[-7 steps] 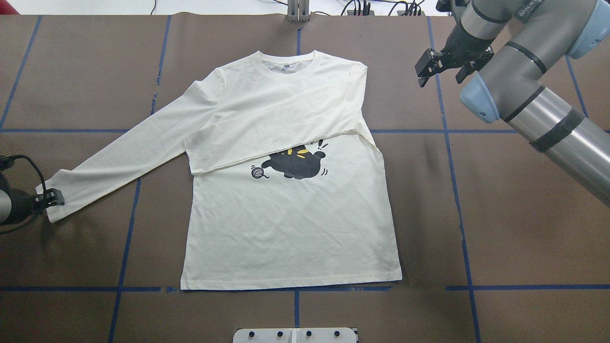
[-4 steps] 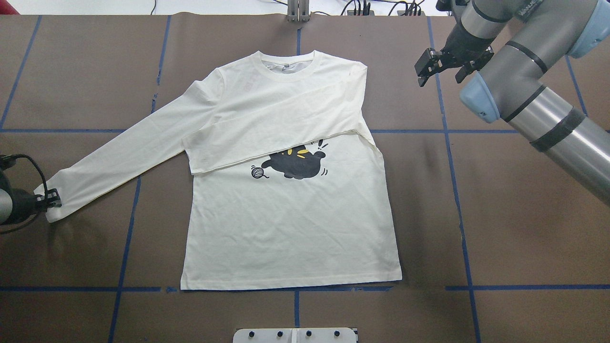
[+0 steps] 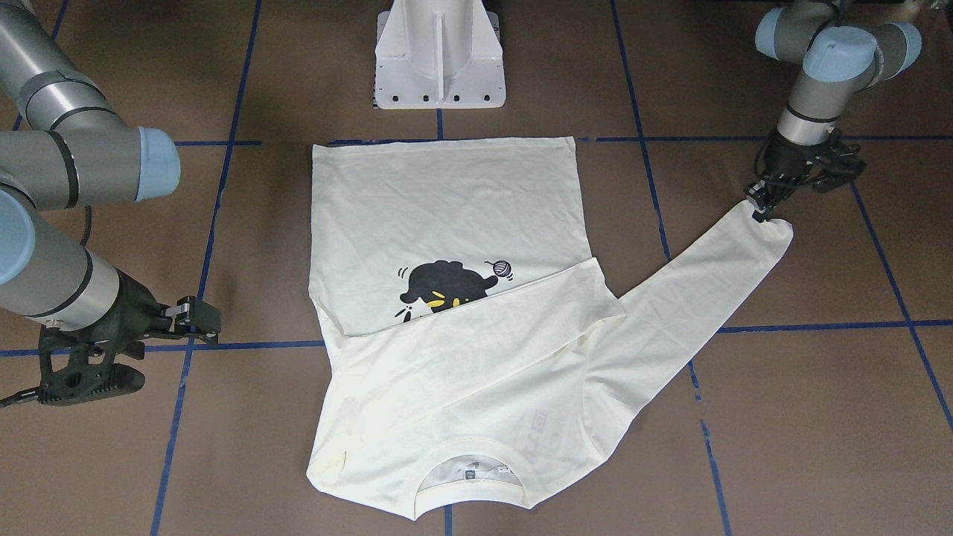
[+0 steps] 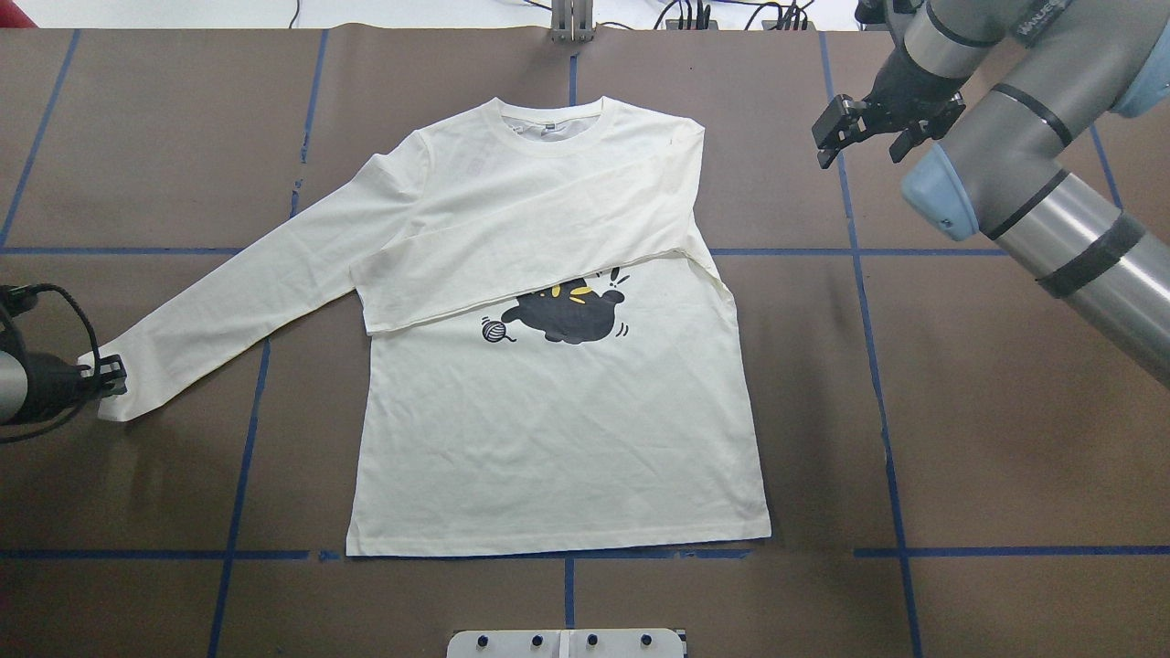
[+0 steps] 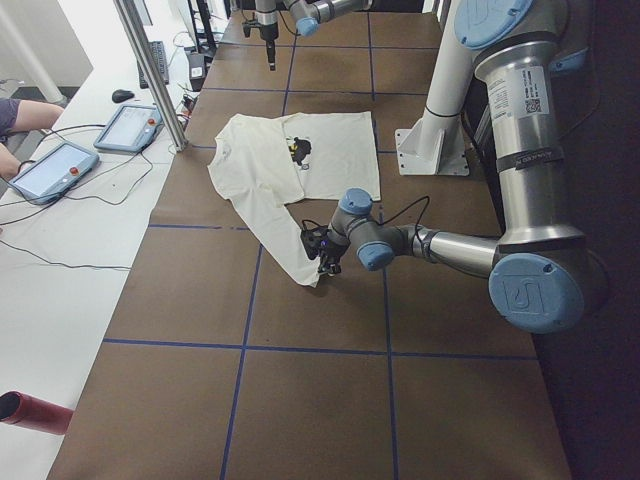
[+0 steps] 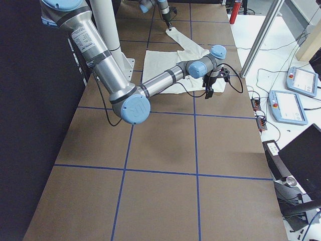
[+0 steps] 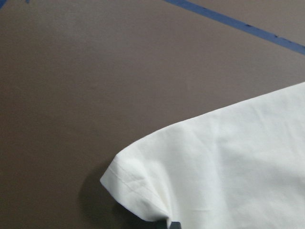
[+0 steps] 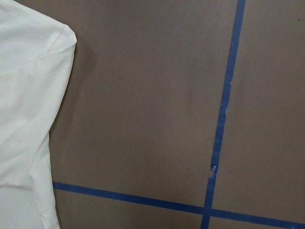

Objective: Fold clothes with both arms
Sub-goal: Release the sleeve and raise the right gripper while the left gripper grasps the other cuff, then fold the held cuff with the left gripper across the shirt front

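Observation:
The cream long-sleeved shirt (image 4: pixel 548 439) lies flat, print side up, with the black cat print (image 4: pixel 567 315) and the yarn ball showing. One sleeve is folded across the chest (image 4: pixel 521 265) and hides the lettering. The other sleeve (image 4: pixel 238 292) stretches out to the view's left. My left gripper (image 4: pixel 108 376) is shut on its cuff (image 3: pixel 770 227). The left wrist view shows the cuff (image 7: pixel 143 186) raised a little off the table. My right gripper (image 4: pixel 864 146) is open and empty. It hovers beyond the shirt's folded shoulder (image 8: pixel 43 57), clear of the cloth, and shows in the front view (image 3: pixel 202 320).
Brown table cover with a blue tape grid (image 4: pixel 877 366). The white pedestal base (image 3: pixel 439 59) stands at the robot's edge by the shirt's hem. A metal post (image 5: pixel 150 70) and tablets (image 5: pixel 130 125) stand on the far side of the table.
My left gripper has shifted slightly toward the shirt with the cuff in it. My right gripper has drifted a little to the right, away from the shirt. The shirt's body has not moved.

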You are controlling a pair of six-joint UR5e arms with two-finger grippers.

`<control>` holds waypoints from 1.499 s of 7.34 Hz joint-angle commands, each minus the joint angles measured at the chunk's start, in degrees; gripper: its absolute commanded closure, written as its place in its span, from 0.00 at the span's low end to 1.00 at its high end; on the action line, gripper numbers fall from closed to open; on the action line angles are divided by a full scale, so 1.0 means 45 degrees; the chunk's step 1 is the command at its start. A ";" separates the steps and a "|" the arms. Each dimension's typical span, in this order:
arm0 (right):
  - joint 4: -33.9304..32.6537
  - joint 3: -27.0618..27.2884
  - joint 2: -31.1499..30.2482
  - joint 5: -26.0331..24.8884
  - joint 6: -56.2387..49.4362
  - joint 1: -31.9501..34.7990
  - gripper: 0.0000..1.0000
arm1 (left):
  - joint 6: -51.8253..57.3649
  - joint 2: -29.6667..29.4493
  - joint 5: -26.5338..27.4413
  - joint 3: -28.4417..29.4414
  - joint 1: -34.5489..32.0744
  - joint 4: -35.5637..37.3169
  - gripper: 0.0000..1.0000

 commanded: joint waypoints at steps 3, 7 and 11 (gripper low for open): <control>0.0134 0.2418 -0.3455 -0.0009 -0.0019 0.0420 0.00 | 0.0998 -0.5601 -0.0972 -0.0584 -0.2004 0.5210 1.00; 0.0154 0.2930 -0.4205 -0.0009 0.0000 0.0537 0.00 | -0.0424 -1.2114 -0.1224 0.0584 -0.1577 0.8430 1.00; 0.0134 0.2891 -0.4088 -0.0068 0.0117 0.0518 0.00 | -0.3122 -1.5348 0.0196 0.4588 0.1233 0.6675 1.00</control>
